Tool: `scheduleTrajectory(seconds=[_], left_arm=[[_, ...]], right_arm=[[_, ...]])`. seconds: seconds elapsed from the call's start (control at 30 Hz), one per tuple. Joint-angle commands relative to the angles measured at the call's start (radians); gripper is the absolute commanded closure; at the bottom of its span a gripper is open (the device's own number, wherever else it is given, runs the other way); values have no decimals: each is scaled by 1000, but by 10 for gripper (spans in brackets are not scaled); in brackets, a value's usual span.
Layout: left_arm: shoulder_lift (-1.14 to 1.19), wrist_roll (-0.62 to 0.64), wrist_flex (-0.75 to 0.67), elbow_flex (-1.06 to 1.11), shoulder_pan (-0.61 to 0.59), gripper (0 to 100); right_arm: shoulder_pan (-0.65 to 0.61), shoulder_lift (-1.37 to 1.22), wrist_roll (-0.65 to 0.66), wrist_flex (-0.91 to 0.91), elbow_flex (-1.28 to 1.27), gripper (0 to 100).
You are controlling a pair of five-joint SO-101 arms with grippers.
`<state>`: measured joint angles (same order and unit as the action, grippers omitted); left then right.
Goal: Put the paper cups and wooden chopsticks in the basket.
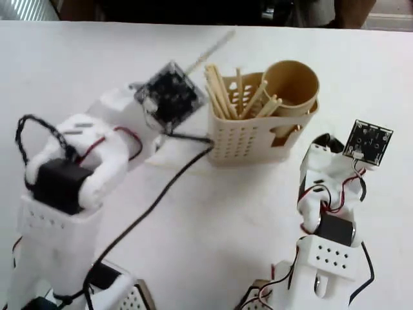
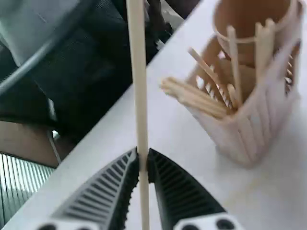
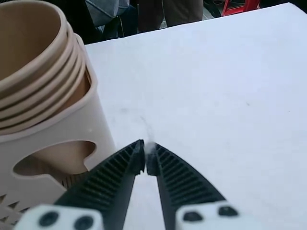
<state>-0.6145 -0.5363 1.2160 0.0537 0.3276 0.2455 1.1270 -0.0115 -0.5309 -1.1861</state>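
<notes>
We had the left gripper point(image 2: 143, 162) clamped on one wooden chopstick point(image 2: 137, 72), just beside the basket point(image 1: 248, 143). Right gripper point(image 3: 145, 154) had its jaws together, holding nothing, near the basket's other end. Stacked paper cups point(image 1: 293, 84) and the other chopsticks point(image 1: 222, 93) sat inside the basket.

high: overhead, down on table point(image 1: 226, 216) | wrists: close, low | all share basket point(image 1: 245, 139)
</notes>
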Motion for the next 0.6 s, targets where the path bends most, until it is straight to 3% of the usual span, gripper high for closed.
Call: scheduleTrajectory(seconds=[0.0,0.2,0.37,0.57], left_arm=[[39,89,-276,-54,88,978],[139,324,-522,-52,159,977],[248,555,-574,-51,133,977],[407,606,-595,-51,133,977]], right_arm=[[1,8,3,19,8,981],[1,8,3,19,8,981],[1,8,5,19,8,981],[1,8,9,21,8,981]])
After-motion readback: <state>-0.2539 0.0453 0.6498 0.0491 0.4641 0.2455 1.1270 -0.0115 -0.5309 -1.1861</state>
